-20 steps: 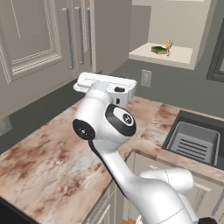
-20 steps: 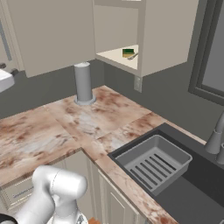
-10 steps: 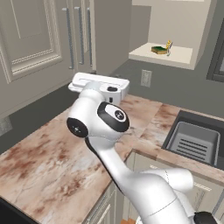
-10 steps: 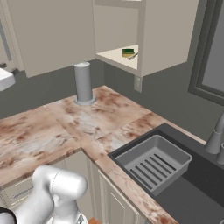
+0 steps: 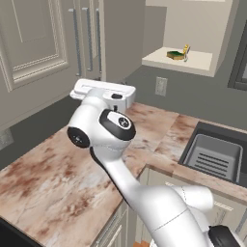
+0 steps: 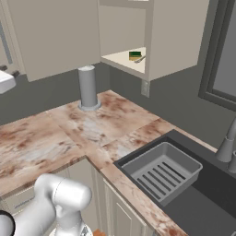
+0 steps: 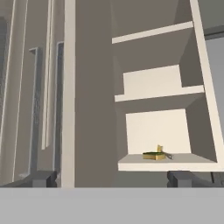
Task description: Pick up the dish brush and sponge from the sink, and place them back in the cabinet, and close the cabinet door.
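Sponge [image 7: 154, 155] sits around cabinet [image 7: 162, 131] shelf's middle.

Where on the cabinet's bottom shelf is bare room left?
The cabinet bottom shelf is bare behind and to both sides of the sponge and dish brush, which sit close together around its middle. The shelf above looks bare. The open gripper faces it.

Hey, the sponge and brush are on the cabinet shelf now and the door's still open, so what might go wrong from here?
1. The sponge and dish brush sit around the shelf's middle; a hard swing of the cabinet door might jostle them.
2. The open gripper sits off the door's edge, away from the handle, so a push could slip.
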You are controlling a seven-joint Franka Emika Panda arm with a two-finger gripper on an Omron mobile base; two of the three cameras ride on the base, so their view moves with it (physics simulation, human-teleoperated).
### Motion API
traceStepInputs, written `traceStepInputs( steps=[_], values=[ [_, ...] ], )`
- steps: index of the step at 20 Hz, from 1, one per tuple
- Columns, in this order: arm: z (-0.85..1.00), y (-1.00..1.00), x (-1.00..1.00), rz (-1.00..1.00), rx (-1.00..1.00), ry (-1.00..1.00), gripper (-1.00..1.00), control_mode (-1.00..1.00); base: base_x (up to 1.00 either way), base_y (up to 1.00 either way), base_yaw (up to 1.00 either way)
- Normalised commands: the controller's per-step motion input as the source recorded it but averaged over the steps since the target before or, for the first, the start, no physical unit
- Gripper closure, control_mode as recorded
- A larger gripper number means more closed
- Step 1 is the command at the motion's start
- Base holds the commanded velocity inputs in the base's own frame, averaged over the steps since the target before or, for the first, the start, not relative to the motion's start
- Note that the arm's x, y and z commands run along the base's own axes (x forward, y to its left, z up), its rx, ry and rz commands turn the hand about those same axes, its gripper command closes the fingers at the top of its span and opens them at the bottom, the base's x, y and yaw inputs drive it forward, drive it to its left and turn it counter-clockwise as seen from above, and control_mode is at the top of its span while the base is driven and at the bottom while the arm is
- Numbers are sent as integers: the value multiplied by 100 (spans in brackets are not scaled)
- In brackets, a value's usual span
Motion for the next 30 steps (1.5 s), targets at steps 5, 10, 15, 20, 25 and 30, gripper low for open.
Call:
traceStepInputs(
  steps=[5,10,15,20,25,30],
  values=[
    [0,7,18,0,0,0,-100,-100,0,0,0],
    [0,3,18,0,0,0,-100,-100,0,0,0],
    [-1,3,17,0,0,0,-100,-100,0,0,0],
    [-4,3,16,0,0,0,-100,-100,0,0,0],
    [-5,2,17,0,0,0,-100,-100,0,0,0],
    [-3,1,17,0,0,0,-100,-100,0,0,0]
  ],
)
